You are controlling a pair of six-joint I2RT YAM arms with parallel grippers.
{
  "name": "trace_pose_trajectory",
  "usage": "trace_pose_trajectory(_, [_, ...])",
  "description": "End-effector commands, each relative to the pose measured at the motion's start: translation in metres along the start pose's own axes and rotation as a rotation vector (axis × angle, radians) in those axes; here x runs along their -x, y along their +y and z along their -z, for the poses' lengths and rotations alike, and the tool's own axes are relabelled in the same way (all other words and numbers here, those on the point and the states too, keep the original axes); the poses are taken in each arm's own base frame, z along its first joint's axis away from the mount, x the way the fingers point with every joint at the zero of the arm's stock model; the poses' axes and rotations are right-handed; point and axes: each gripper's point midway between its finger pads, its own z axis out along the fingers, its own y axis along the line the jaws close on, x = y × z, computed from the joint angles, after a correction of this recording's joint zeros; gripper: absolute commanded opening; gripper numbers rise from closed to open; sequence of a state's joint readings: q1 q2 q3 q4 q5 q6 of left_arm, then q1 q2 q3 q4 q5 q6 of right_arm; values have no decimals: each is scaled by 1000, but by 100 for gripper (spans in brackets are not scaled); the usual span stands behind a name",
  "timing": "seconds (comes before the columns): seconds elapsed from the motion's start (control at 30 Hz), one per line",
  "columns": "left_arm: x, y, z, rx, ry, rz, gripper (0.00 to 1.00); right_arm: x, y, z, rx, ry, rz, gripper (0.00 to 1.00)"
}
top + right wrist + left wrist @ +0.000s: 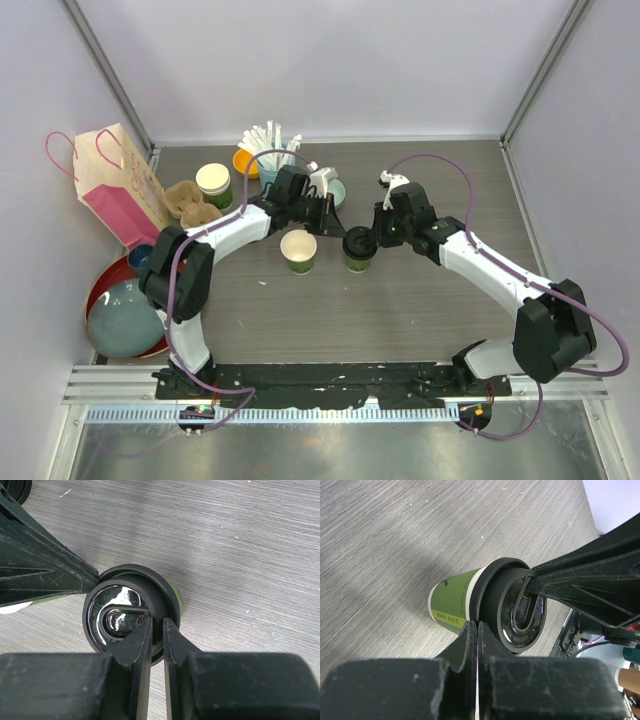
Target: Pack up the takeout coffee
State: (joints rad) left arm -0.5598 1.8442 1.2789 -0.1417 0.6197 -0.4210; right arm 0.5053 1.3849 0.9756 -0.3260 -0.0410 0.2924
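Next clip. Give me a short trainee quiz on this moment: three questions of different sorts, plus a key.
1. True or false: the cup standing beside the lidded cup has no lid.
2. What are the right gripper fingers closed on?
3. Whose fingers are pressed together with nothing between them? A) left gripper B) right gripper C) neither

Key: 1 true; 2 the rim of the black lid; 3 A.

A lidded green cup (pixel 358 250) stands upright just beside a lidless green cup (pixel 298 251)
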Motion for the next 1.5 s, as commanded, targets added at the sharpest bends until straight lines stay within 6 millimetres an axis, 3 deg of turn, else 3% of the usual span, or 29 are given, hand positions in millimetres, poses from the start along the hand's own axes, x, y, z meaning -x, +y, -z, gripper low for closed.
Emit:
trace_pose_trajectory(0.0, [-113, 64, -21, 193, 301, 151, 0, -53, -9, -10, -15, 168, -45, 1])
trace_pose_trajectory(0.23, [-133, 71, -24, 202, 355, 186, 0, -62, -13, -11, -25, 195, -54, 1])
trace_pose_trajectory(0.4, [-130, 67, -23, 195, 354, 190, 0, -52, -10, -9, -3, 183, -10, 1])
trace_pose_trajectory(0.53, [-104, 43, -17, 125, 302, 148, 0, -44, -1, -5, 37, 195, 93, 1])
trace_pose_trajectory(0.57, [-88, 33, -13, 108, 268, 115, 3, -38, 3, -4, 48, 187, 120, 1])
trace_pose_trajectory(0.83, [-35, -4, 16, 63, 142, -31, 30, -23, 9, 2, 116, 212, 353, 1])
trace_pose_trajectory(0.93, [-16, -20, 28, 36, 101, -66, 35, -18, 14, 3, 157, 226, 418, 1])
trace_pose_trajectory(1.03, [-9, -28, 36, 21, 89, -94, 37, -15, 20, 4, 214, 239, 499, 1])
trace_pose_trajectory(1.2, [-1, -26, 44, 18, 68, -90, 37, -3, 33, 9, 316, 203, 651, 1])
trace_pose_trajectory(1.47, [3, -30, 49, -25, 54, -77, 38, 15, 44, 13, 330, 174, 818, 4])
